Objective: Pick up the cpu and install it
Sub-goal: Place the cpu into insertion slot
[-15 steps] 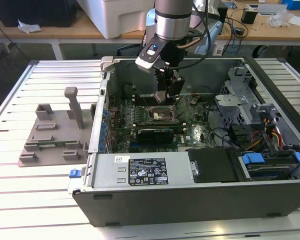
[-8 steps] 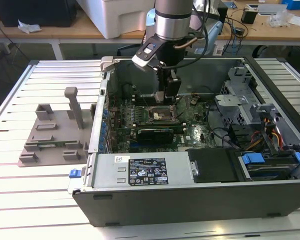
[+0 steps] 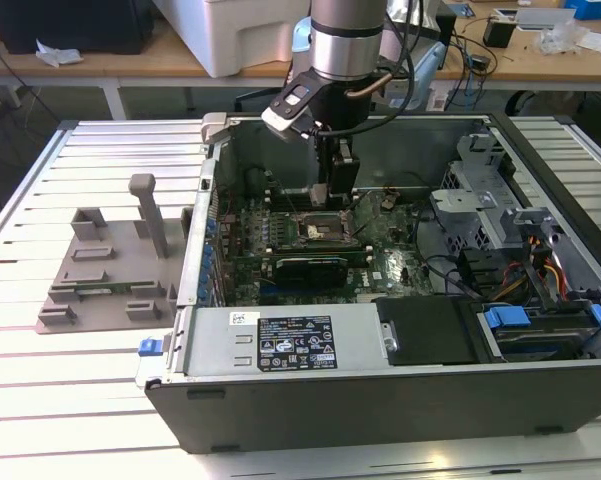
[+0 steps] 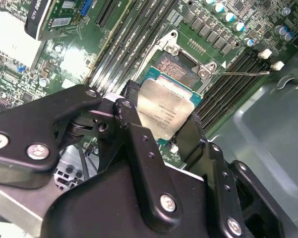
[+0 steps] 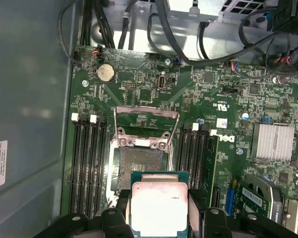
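Note:
The cpu [image 5: 158, 198] is a flat silvery square chip with a green rim, and my gripper [image 5: 159, 214] is shut on it by two opposite edges. In the second wrist view the black fingers [image 4: 130, 110] clamp the cpu [image 4: 164, 106] just beside the open socket [image 4: 179, 69]. The socket [image 5: 140, 161] on the green motherboard lies bare, its metal load frame [image 5: 146, 124] swung up. In the exterior view the gripper [image 3: 321, 196] hangs inside the open computer case, a little above the socket [image 3: 326, 229].
Memory slots [image 5: 87, 163] flank the socket on both sides. A grey fixture tray [image 3: 110, 270] with upright posts sits on the table at the exterior view's left. The power supply [image 3: 300, 345], drive cage [image 3: 480, 200] and cables crowd the case [image 3: 380, 410].

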`<act>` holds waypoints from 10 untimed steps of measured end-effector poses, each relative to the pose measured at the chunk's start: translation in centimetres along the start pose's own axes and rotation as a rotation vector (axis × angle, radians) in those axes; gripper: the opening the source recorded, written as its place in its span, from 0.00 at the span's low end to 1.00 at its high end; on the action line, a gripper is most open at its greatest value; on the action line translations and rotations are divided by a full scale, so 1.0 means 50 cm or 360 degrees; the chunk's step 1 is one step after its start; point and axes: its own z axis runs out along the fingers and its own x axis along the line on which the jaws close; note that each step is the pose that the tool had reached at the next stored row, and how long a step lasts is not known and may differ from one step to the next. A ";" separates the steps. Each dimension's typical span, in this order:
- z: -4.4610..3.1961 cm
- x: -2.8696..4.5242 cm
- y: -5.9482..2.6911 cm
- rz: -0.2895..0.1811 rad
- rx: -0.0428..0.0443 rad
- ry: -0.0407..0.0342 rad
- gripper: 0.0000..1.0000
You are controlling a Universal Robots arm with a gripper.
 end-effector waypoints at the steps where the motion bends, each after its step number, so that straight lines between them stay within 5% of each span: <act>1: 0.000 0.000 0.000 0.0000 0.0000 0.0000 0.55; 4: 0.001 0.000 0.000 0.0000 0.0000 0.0000 0.55; 10: 0.039 0.003 0.002 0.0003 0.0004 0.0000 0.55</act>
